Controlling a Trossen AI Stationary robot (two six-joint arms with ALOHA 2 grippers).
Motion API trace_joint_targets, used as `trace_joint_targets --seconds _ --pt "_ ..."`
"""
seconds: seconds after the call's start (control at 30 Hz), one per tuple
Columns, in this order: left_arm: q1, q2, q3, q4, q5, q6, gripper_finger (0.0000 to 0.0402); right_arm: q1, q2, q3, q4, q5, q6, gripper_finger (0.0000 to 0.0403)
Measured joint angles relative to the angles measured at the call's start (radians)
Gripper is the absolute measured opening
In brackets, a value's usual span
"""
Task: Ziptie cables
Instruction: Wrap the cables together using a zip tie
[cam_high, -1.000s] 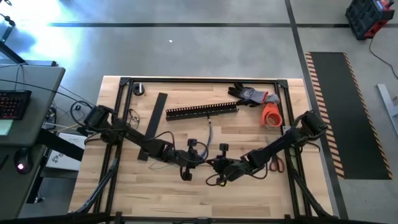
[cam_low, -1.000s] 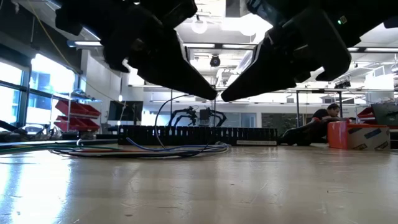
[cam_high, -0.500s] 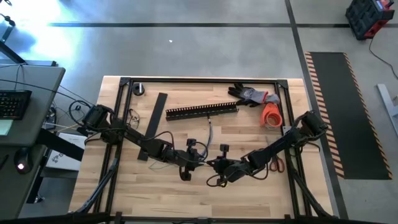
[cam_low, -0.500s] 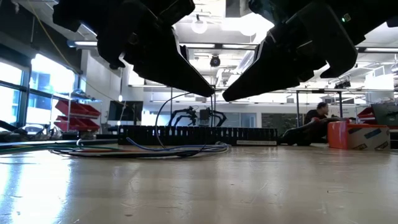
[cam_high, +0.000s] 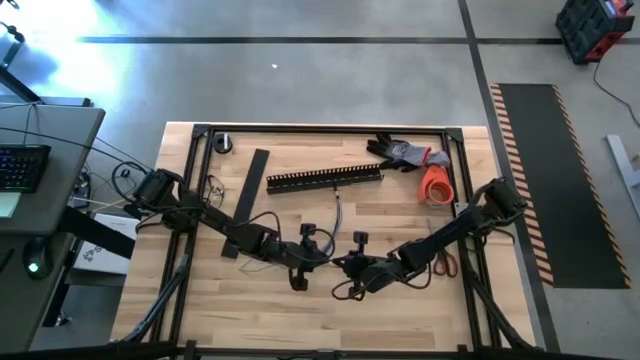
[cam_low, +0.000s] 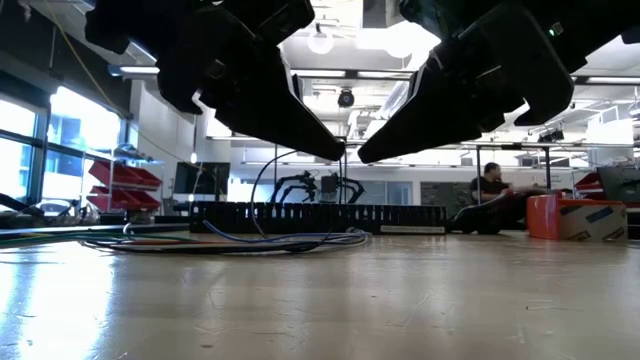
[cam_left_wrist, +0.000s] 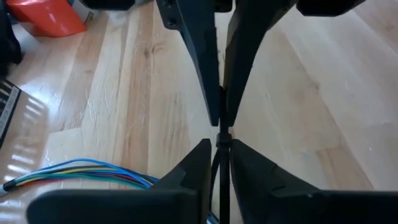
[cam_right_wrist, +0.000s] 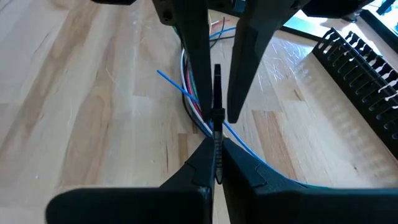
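The 2 arms meet tip to tip above the worktop (cam_high: 200, 300), near its middle. The left gripper (cam_left_wrist: 217, 149) and the right gripper (cam_right_wrist: 216, 163), both closed, pinch the ziptie (cam_right_wrist: 216, 112). The cables (cam_low: 230, 240) lie loose behind, so I judge bundling is not done.

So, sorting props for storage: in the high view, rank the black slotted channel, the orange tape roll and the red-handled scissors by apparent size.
Largest to smallest:
1. Long black slotted plastic channel
2. Orange tape roll
3. Red-handled scissors, partly hidden by the right arm, so unsure.
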Motion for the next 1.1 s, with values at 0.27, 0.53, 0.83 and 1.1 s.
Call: trace_joint_targets --seconds 0.27,0.53,0.83,1.1 --pt "-0.003 0.001 0.000 0.013 0.000 0.007 0.0035 0.002 0.000 0.000 0.001 0.000 0.018 0.0000" --pt "-0.007 0.001 0.000 0.013 -0.002 0.008 0.0021 0.002 0.000 0.000 0.000 0.003 0.020 0.0000" --pt "-0.007 0.001 0.000 0.012 -0.002 0.001 0.0002 0.002 -0.035 0.000 -0.092 -0.002 0.068 0.0091" --pt "-0.007 0.001 0.000 0.011 -0.004 -0.001 0.0001 0.013 -0.060 0.001 -0.098 -0.007 -0.050 0.0183"
